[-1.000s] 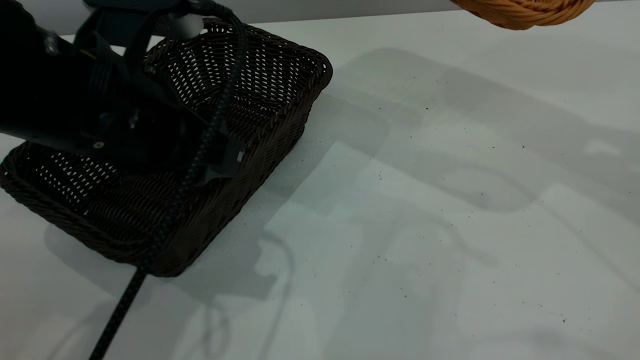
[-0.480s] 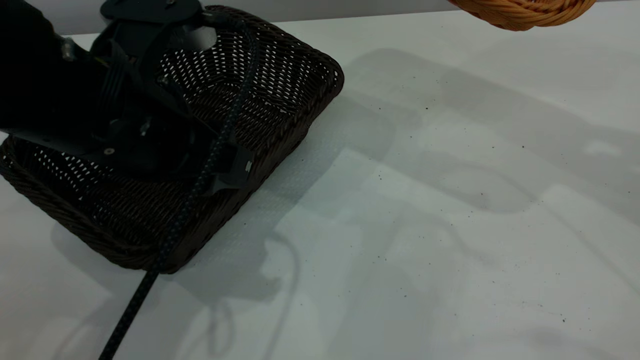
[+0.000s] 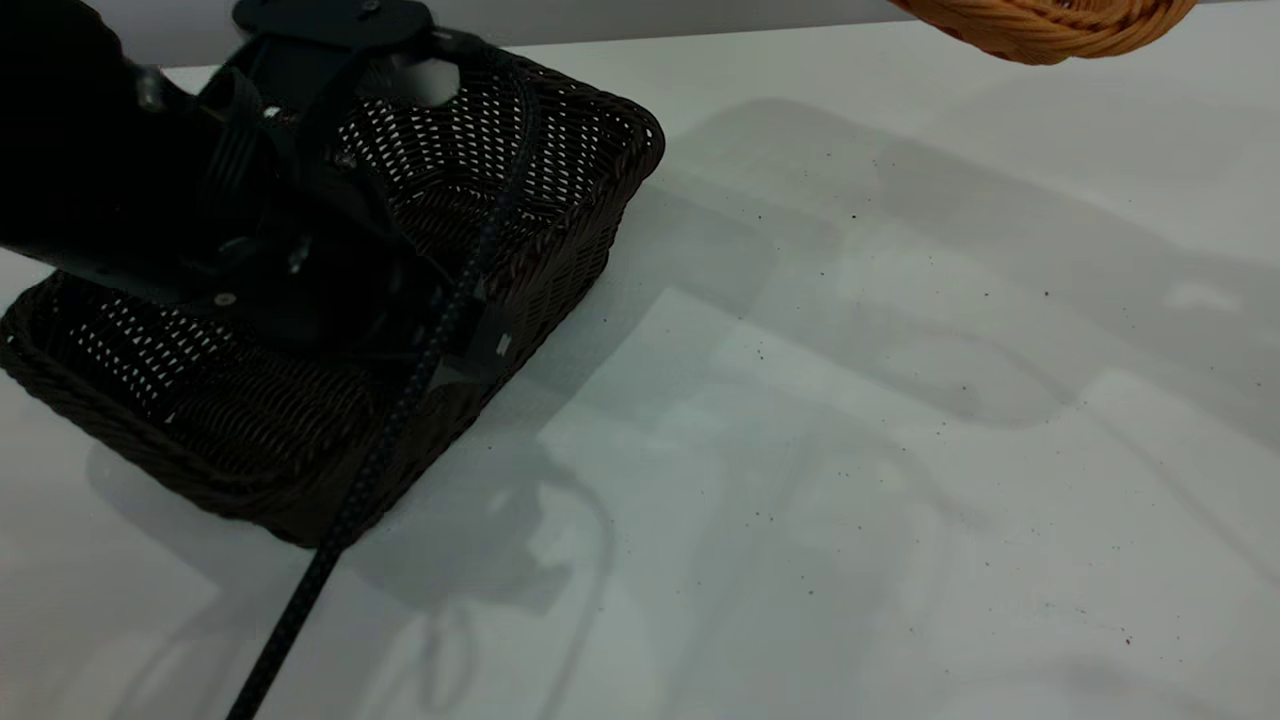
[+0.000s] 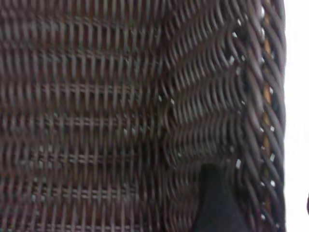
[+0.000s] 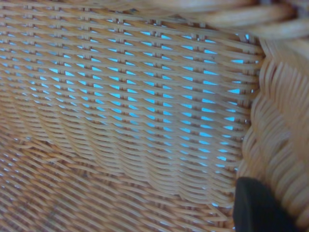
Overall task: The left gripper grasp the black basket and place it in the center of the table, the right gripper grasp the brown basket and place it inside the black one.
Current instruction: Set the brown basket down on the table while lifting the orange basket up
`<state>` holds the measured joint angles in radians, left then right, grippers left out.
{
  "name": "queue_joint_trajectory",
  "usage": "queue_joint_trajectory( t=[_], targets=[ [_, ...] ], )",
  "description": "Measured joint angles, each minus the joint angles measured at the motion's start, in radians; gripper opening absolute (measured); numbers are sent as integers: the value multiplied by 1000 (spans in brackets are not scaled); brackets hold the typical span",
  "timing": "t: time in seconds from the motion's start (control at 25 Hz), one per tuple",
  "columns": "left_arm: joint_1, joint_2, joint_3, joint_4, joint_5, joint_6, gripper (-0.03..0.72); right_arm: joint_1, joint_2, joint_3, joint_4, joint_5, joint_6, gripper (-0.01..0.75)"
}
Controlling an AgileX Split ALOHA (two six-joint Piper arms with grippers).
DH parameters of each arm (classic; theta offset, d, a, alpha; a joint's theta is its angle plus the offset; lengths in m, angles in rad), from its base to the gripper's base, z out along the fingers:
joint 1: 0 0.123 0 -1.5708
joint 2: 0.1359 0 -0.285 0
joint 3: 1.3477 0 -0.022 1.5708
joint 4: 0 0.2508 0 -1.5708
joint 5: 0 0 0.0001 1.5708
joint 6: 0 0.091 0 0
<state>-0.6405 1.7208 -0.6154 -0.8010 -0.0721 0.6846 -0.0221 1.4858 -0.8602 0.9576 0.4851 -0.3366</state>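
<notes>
The black basket (image 3: pixel 520 180) rests on the table (image 3: pixel 850 400) at the left. My left gripper (image 3: pixel 480 360) reaches over it and is open astride its right long wall, with a cable trailing toward the front. In the left wrist view one finger (image 4: pixel 217 203) lies inside against that wall (image 4: pixel 251 121). Only a curved part of the brown basket (image 3: pixel 1050 25) shows at the top right edge, off the table. The right wrist view looks into the brown basket (image 5: pixel 135 96). My right gripper (image 5: pixel 282 208) is shut on its rim, one finger (image 5: pixel 260 208) inside.
Right of the black basket the white tabletop (image 3: pixel 900 520) carries only small dark specks and soft shadows. A pale wall runs behind the table's far edge (image 3: pixel 760 30).
My left gripper has crept to the right with the black basket's wall between its fingers. The basket swung slightly right, then settled back a little. The brown basket holds its place.
</notes>
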Motion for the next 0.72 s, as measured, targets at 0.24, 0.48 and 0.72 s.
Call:
queue_joint_trajectory(
  t=[0.24, 0.48, 0.72],
  targets=[
    [-1, -1, 0, -1, -49, 0, 382, 0, 0, 0, 1, 0, -4, 100],
    [-1, -1, -22, 2, -31, 0, 360, 0, 1, 0, 1, -1, -18, 100],
    [-1, 48, -72, 24, -18, 0, 335, 0, 1, 0, 1, -1, -21, 99]
  ],
)
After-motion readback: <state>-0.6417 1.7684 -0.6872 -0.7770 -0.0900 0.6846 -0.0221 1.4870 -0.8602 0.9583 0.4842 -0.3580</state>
